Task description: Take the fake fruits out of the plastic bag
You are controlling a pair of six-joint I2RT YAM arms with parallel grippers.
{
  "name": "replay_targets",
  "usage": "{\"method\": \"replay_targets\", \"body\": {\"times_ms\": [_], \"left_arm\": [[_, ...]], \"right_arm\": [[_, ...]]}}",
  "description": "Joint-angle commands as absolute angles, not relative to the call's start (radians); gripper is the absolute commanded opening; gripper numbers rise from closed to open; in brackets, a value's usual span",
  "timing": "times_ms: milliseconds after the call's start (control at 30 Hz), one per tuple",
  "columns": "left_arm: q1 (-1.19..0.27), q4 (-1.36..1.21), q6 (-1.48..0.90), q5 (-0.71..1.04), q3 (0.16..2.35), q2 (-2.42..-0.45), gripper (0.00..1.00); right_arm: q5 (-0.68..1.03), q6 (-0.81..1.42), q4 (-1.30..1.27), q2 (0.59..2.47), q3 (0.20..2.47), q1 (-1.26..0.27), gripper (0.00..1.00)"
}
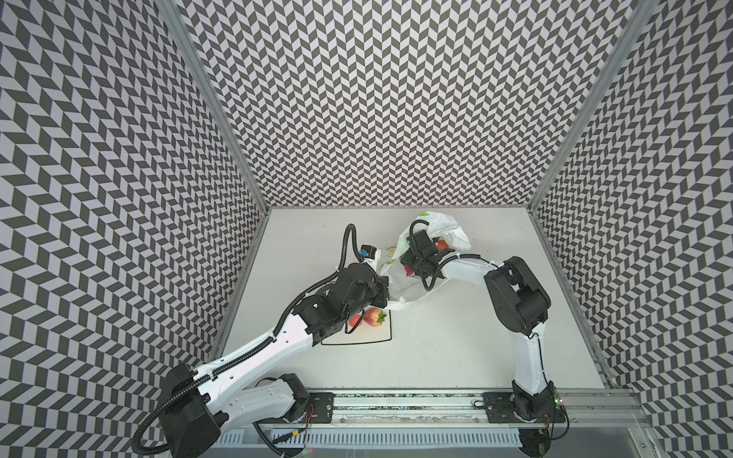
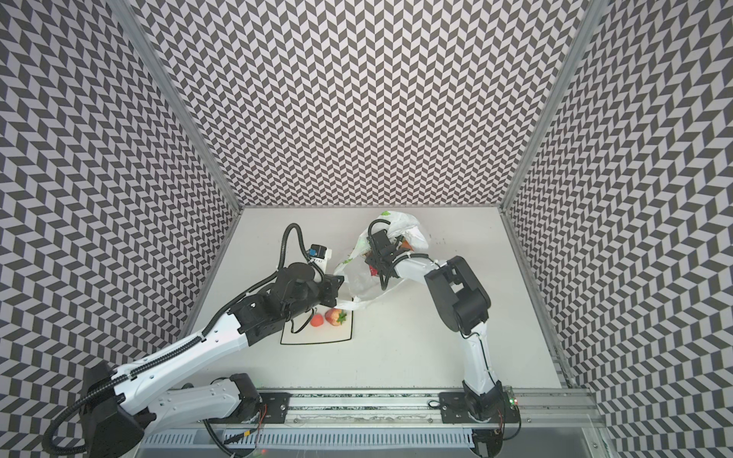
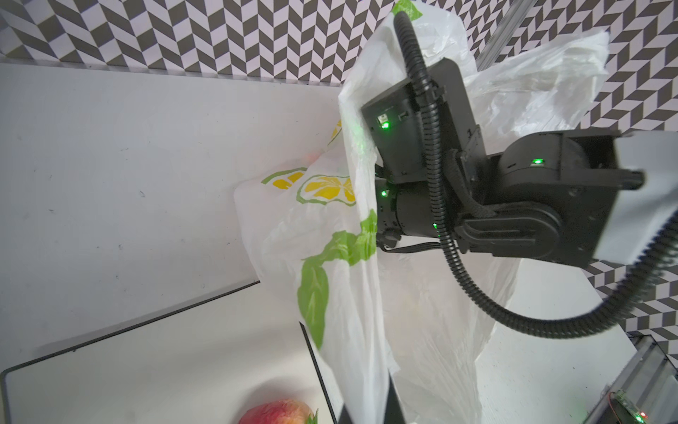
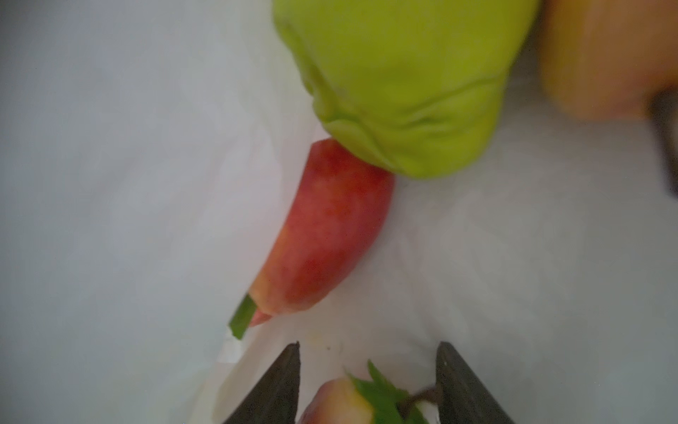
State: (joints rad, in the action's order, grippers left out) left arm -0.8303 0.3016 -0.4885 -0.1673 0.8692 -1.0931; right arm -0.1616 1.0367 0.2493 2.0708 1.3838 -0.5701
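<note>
Plastic bag [image 1: 400, 285]: one. Plate [image 1: 357, 336]: one. Strawberries: three, namely plate strawberry [image 1: 374, 317] at near left, long strawberry [image 4: 330, 235] and leafy strawberry [image 4: 341, 402] inside the bag. Green pear [image 4: 403, 84]: one, inside the bag. Balls: two, namely red plate ball [image 2: 316, 320] and orange bag ball [image 4: 594, 55].

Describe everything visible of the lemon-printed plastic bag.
The thin, crinkly white plastic bag, printed with yellow lemon slices and green leaves, stands crumpled on the white table, mouth held open. The left gripper pinches its rim; the right gripper reaches inside, where a green pear and red strawberries lie. One handle loop trails beside the black-rimmed plate.
</note>
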Motion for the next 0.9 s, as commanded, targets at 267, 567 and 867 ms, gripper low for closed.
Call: {"method": "replay_targets", "body": {"times_ms": [267,567,867], "left_arm": [[-0.830,0.292,-0.472,-0.149,0.827,-1.087,0.00],[-0.838,0.285,-0.462,-0.131,0.816,-1.093,0.00],[-0.845,0.285,-0.448,-0.132,0.827,-1.098,0.00]], "right_arm": [[-0.165,0.939,0.292,1.890,1.292,-0.539,0.53],[-0.130,1.009,0.215,1.952,1.312,-0.545,0.70],[-0.169,1.032,0.275,2.038,1.389,-0.562,0.71]]}}
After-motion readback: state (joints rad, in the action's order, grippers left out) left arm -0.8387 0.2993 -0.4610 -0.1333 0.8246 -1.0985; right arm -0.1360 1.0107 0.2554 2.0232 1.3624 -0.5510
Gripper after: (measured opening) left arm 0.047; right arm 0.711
